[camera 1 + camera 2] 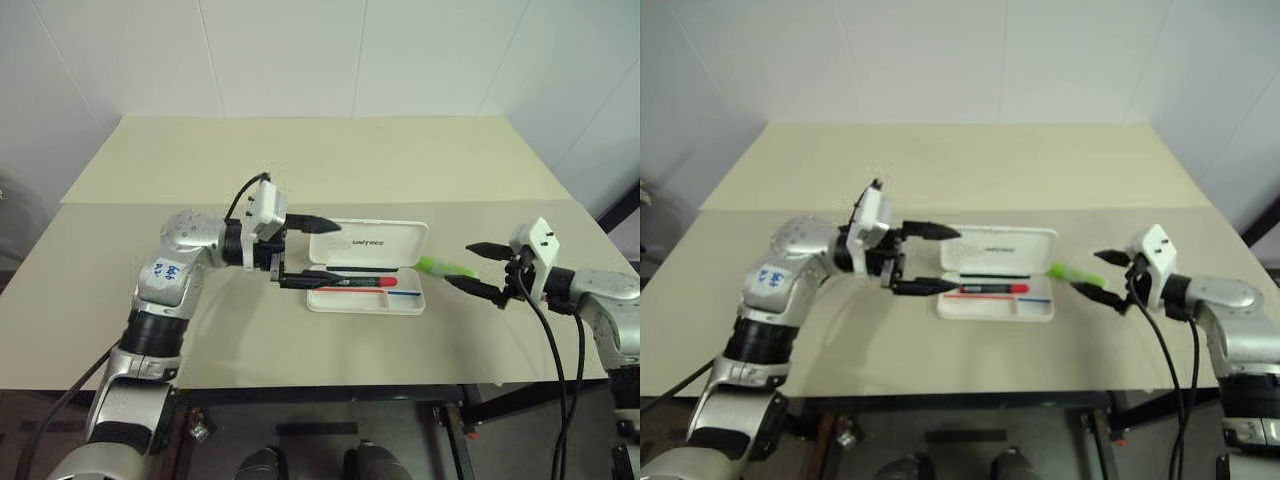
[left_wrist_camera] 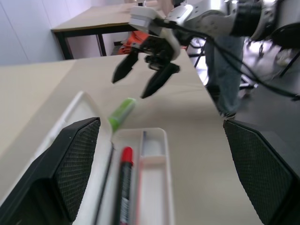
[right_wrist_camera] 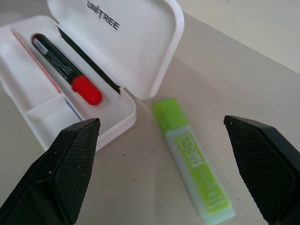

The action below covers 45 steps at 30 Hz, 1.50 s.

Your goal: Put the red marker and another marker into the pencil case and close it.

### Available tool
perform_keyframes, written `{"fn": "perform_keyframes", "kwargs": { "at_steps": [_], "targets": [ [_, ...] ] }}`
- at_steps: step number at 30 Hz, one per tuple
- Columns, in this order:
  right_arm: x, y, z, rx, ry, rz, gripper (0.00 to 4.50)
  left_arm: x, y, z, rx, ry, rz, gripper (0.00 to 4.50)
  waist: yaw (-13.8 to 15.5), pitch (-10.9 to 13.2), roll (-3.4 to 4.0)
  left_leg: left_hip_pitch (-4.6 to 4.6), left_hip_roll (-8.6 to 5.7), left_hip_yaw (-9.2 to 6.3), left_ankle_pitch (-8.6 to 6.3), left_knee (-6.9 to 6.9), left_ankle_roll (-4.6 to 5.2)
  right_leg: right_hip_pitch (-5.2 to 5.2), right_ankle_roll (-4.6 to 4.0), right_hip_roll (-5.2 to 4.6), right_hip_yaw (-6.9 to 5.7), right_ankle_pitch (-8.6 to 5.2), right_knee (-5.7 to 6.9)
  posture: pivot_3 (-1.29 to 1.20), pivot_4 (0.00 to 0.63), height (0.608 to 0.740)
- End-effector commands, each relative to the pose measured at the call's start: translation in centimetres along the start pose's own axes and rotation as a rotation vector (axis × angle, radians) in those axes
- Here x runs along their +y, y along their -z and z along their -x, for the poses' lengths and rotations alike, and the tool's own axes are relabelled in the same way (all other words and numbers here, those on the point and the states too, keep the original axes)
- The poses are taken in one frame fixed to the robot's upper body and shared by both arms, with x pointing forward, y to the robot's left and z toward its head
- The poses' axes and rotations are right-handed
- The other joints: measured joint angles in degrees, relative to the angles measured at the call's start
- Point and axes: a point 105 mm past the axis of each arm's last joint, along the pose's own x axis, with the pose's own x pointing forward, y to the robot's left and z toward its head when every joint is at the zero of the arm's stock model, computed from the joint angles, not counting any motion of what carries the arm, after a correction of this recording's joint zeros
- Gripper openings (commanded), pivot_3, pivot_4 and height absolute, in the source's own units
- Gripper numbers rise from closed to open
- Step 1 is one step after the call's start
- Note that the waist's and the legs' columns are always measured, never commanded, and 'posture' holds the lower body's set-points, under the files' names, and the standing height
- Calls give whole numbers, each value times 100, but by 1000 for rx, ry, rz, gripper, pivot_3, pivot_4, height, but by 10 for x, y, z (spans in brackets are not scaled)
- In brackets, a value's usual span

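The white pencil case (image 1: 370, 243) lies open mid-table with its lid tilted up at the back. Inside it, along the hinge side, lies the red marker (image 1: 355, 283), dark barrel with a red end (image 3: 86, 90). On the table just off the case's right end lies the lime-green marker (image 1: 445, 266), also plain in the right wrist view (image 3: 194, 159). My left gripper (image 1: 338, 251) hovers open over the case's left end, holding nothing. From the right, my right gripper (image 1: 458, 265) points at the green marker, open and empty, its fingers either side of it.
A thin red-and-blue stick (image 1: 375, 291) lies in the case's front compartment. The table's front edge (image 1: 330, 386) runs close below the case, and a second table surface (image 1: 320, 160) extends behind. A person's legs (image 2: 220, 61) stand beyond the table's right end.
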Motion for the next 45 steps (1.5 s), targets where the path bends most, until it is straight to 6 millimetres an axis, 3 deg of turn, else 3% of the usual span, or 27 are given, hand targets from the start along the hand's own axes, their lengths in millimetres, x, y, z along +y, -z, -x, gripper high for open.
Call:
{"fn": "perform_keyframes", "kwargs": {
  "at_steps": [1, 12, 22, 31, 36, 42, 45],
  "targets": [
    [-6, 0, -6, 20, -12, 30, 4500, -6, -5, 13, -29, -24, -17, 4480, 1, 0, 0, -1, -1, -1, 0, 1, 1, 0, 1, -1, -2, 0, 0, 0, 150, 740],
    [-21, 23, -28, 150, -31, 5, 4500, -22, 3, 59, -32, -40, 30, 4480, -34, 0, 0, -5, 0, 1, -13, 3, 6, 1, 0, -6, -5, 0, -13, 0, 150, 740],
    [-26, 36, -31, 193, -10, -45, 4500, -36, 1, 68, -107, 58, 86, 4480, -118, 0, 0, -5, -1, 0, -15, 1, 7, 2, -1, -9, -7, 0, -13, 0, 150, 740],
    [-27, 44, -33, 211, 31, -71, 4500, -23, 5, 65, -109, 36, 83, 4480, -142, 0, 0, -1, -1, 0, -16, 8, 9, 10, 0, -10, -6, 0, -13, 0, 150, 740],
    [-21, 49, -34, 212, 16, -85, 3342, -16, 6, 63, -107, -4, 79, 4500, -143, 0, 0, 10, -2, -4, -18, 9, 10, 23, 1, -13, -9, 1, -13, 0, 150, 740],
    [-18, 49, -33, 199, 20, -87, 1234, -15, 3, 62, -145, -10, 74, 4500, -135, 0, 0, 14, -4, -13, -20, 11, 12, 35, 4, -18, -18, 2, -18, 0, 150, 740],
    [-18, 48, -32, 192, 34, -87, 1108, -15, 5, 61, -143, -10, 78, 4500, -131, 0, 0, 15, -4, -17, -21, 10, 12, 37, 4, -20, -22, 3, -19, 0, 150, 740]
  ]
}}
